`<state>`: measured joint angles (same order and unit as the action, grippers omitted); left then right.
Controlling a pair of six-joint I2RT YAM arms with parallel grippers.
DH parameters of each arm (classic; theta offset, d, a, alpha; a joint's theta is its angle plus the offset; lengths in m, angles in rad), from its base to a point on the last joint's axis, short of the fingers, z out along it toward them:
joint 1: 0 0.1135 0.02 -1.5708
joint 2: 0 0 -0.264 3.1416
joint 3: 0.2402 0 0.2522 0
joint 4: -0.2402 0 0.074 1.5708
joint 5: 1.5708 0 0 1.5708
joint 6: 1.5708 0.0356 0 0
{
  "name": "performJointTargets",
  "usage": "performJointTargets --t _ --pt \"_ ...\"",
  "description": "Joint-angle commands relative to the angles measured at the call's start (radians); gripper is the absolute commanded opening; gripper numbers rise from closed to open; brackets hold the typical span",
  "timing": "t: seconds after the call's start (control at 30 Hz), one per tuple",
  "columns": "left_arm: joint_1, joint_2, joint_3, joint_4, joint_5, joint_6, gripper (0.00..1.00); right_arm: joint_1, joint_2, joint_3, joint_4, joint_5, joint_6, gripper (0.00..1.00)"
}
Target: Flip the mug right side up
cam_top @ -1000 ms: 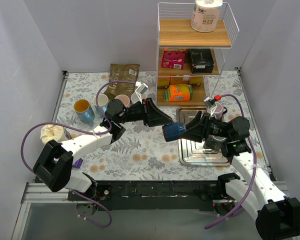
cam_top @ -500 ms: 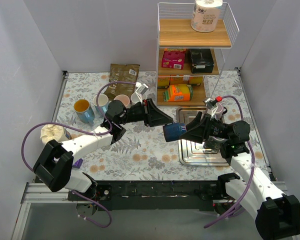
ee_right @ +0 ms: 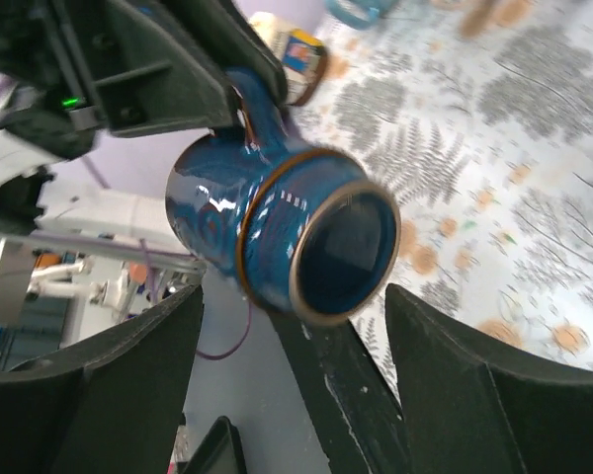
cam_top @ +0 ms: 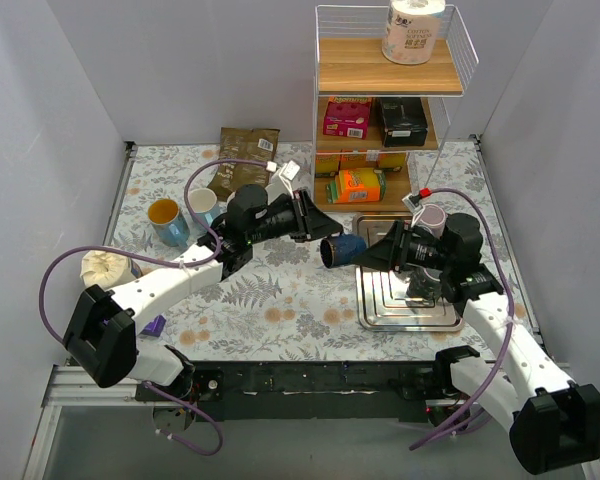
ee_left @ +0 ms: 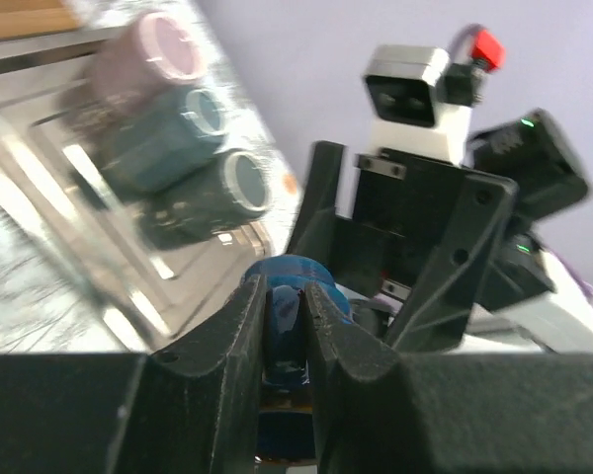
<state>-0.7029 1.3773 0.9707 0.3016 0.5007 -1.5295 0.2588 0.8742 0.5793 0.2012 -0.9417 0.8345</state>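
Fern-print table, grey walls; three mugs on tray; left gripper clamps blue mug, right gripper gapes

Blue mug on its side, between left fingers and right fingers, over floral tabletop, just left of metal tray. Left fingers meet mug from upper left; grip itself not clear from here. Right fingers spread wide, tips beside mug's right end. Pink mug at tray's far side, by right arm. Yellow-lined mug and pale mug side by side, far left. Brown pouch at back. Wire shelf rack back right, paper roll on top shelf.
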Motion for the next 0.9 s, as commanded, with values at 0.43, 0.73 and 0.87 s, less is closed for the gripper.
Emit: performJointTargets --t 0.43,0.73,0.87 --pt "0.169 -0.052 0.057 -0.97 -0.714 0.132 0.0 0.002 0.079 0.059 -0.476 0.33 -0.245 0.84" --pt "0.434 -0.012 0.054 -1.125 -0.732 0.222 0.0 0.002 0.023 0.04 -0.528 0.343 -0.272 0.83" --pt "0.534 0.032 0.095 -1.164 -0.723 0.265 0.0 0.002 -0.004 0.017 -0.526 0.331 -0.264 0.83"
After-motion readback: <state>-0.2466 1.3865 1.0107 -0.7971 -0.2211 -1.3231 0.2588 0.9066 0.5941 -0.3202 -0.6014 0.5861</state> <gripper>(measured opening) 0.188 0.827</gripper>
